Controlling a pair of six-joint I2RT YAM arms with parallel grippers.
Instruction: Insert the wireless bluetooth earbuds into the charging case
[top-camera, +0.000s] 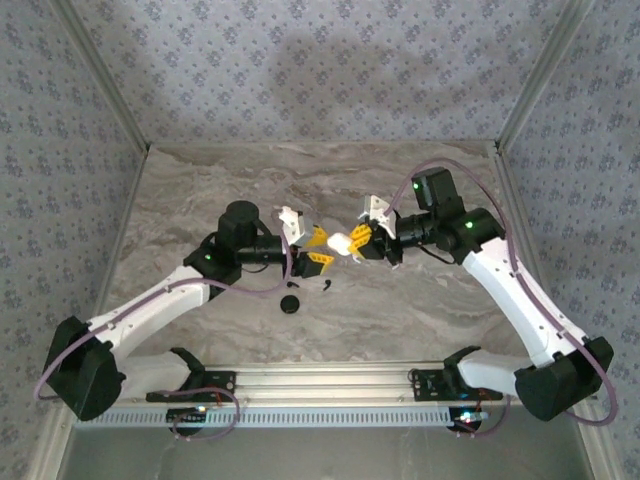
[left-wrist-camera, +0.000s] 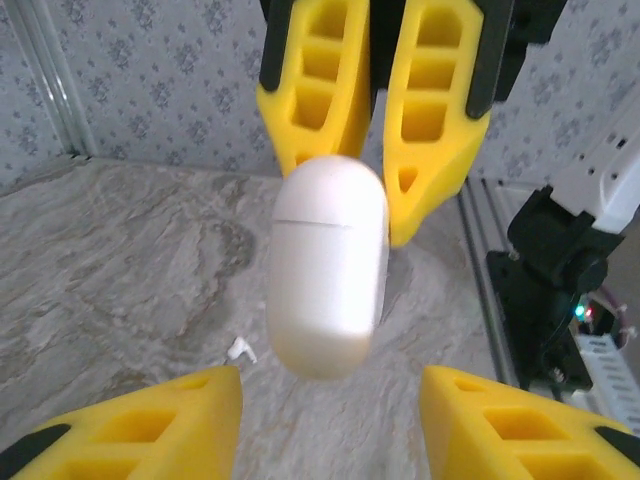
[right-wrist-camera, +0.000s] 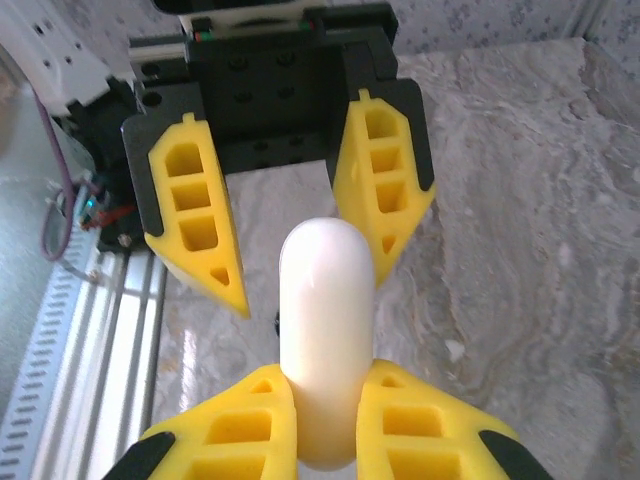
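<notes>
Charging case (right-wrist-camera: 322, 300) sits pinched at one end between the fingers of the right gripper (top-camera: 362, 238), whose jaws are pressed together on it. The case is carried clear above the table (top-camera: 200, 180). From that grip its rounded free end reaches left, towards the left gripper (top-camera: 320, 248). So the long axis of the case runs left to right, along the line joining the two grippers.

The left gripper faces it with its fingers (left-wrist-camera: 150, 425) spread. In the right wrist view they stand either side of the free end and apart from it, gripping nothing.

In the left wrist view we see a thin seam across the case, towards the held end, so we judge the lid shut.

Below, on the table near the left gripper and on its near side, lie small dark pieces that we take for the earbuds (top-camera: 327, 283). They are too small for us to tell how they lie. They are outside the case, so we judge no insertion done yet.

We reckon the coming move turns on the free left gripper. It is the nearer one to the earbuds and lines up with the case's free end. It could steady or open the case, or drop towards the near side for an earbud.

Bare table lies open to the far side. The rail (top-camera: 330, 375) at the near edge is well apart from the earbuds, as are the walls (top-camera: 300, 60).
</notes>
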